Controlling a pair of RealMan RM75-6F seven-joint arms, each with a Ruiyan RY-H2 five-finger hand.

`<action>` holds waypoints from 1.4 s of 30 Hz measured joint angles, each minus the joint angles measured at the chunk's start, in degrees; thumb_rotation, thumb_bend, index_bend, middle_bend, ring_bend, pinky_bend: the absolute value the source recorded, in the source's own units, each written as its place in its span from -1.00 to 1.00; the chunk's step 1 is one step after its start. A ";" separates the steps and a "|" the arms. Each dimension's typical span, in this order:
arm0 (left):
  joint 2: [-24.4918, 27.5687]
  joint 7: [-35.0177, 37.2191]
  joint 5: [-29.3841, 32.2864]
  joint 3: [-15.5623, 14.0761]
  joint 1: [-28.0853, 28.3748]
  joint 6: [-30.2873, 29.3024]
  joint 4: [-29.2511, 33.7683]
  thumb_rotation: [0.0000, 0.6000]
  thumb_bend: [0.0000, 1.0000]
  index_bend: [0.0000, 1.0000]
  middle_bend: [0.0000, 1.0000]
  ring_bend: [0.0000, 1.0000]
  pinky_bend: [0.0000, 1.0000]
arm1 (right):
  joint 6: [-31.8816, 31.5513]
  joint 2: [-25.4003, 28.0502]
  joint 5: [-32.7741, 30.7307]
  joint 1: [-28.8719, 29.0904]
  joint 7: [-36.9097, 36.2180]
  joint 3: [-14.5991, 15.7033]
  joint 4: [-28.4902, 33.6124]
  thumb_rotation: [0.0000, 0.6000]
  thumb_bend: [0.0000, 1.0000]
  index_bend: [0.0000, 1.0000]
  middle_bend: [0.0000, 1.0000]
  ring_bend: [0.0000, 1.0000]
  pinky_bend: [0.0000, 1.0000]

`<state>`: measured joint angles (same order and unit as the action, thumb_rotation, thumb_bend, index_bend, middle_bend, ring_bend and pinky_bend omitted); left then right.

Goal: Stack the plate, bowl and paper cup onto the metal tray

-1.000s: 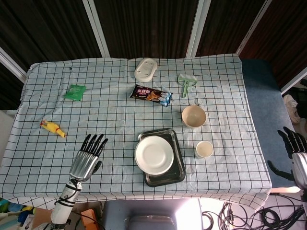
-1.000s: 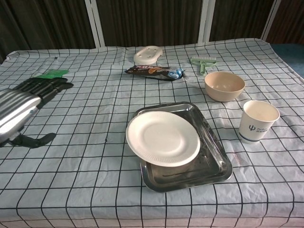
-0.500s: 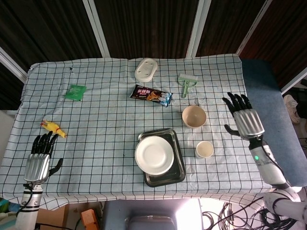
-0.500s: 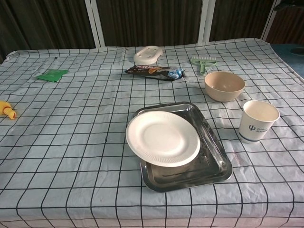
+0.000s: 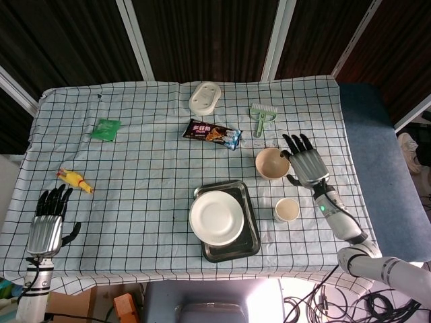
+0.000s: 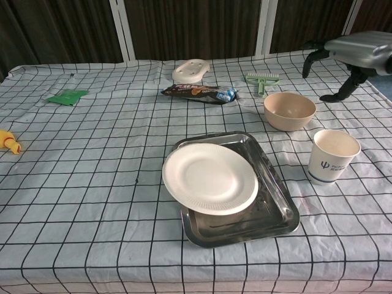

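A white plate lies on the metal tray, overhanging its left edge. The tan bowl sits on the cloth beyond the tray's right side. A white paper cup stands upright just in front of the bowl. My right hand hovers open beside the bowl's right rim, fingers spread, holding nothing. My left hand is open near the table's front left edge, far from the tray; the chest view does not show it.
At the back lie a snack packet, a green brush and a white oval dish. A green packet and a yellow rubber chicken lie on the left. The table's right edge is close behind my right hand.
My right hand has come in from off the table's right side to beside the bowl. My left hand has drawn back from near the tray to the front left edge.
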<state>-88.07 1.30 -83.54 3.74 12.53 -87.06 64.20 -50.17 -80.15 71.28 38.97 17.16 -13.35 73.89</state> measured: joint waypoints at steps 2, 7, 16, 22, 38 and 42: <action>0.03 0.87 -0.86 -0.38 -0.08 -0.15 -0.06 1.00 -0.40 -1.00 -1.00 -1.00 -0.99 | 1.19 -0.52 -0.18 0.12 -0.57 1.00 -0.83 1.00 -0.59 -0.34 -1.00 -1.00 -1.00; 0.03 2.70 -2.26 -1.09 -0.25 -0.57 0.01 1.00 -0.39 -1.00 -1.00 -1.00 -0.99 | 1.64 -1.98 -0.56 0.30 -1.18 2.09 -2.99 1.00 -0.59 -0.32 -1.00 -1.00 -1.00; 0.50 7.38 -6.05 -3.12 -0.54 -1.41 -0.38 1.00 -0.36 -1.00 -1.00 -1.00 -1.00 | 4.38 -7.13 -2.12 2.07 -4.24 2.26 -9.63 1.00 -0.59 -0.24 -1.00 -1.00 -1.00; 0.06 7.55 -5.80 -2.67 -0.69 -1.21 -1.64 1.00 -0.36 -1.00 -1.00 -1.00 -1.00 | 5.57 -10.61 -3.69 3.92 -3.29 1.98 -13.60 1.00 -0.57 -0.11 -1.00 -1.00 -1.00; -0.90 9.08 -5.48 -1.92 -1.17 -1.15 -3.86 1.00 -0.33 -1.00 -1.00 -1.00 -1.00 | 7.16 -14.01 -4.81 5.39 -4.17 2.51 -17.65 1.00 -0.22 0.17 -1.00 -1.00 -1.00; -0.86 8.69 -5.42 -1.72 -1.25 -1.28 -3.73 1.00 -0.33 -1.00 -1.00 -1.00 -1.00 | 4.43 -13.92 -3.81 4.85 -5.05 2.39 -16.94 1.00 -0.15 0.32 -1.00 -1.00 -1.00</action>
<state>-88.93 9.99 -88.96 2.02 11.28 -88.34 60.47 -45.73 -94.07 67.47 43.82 12.11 -10.97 56.95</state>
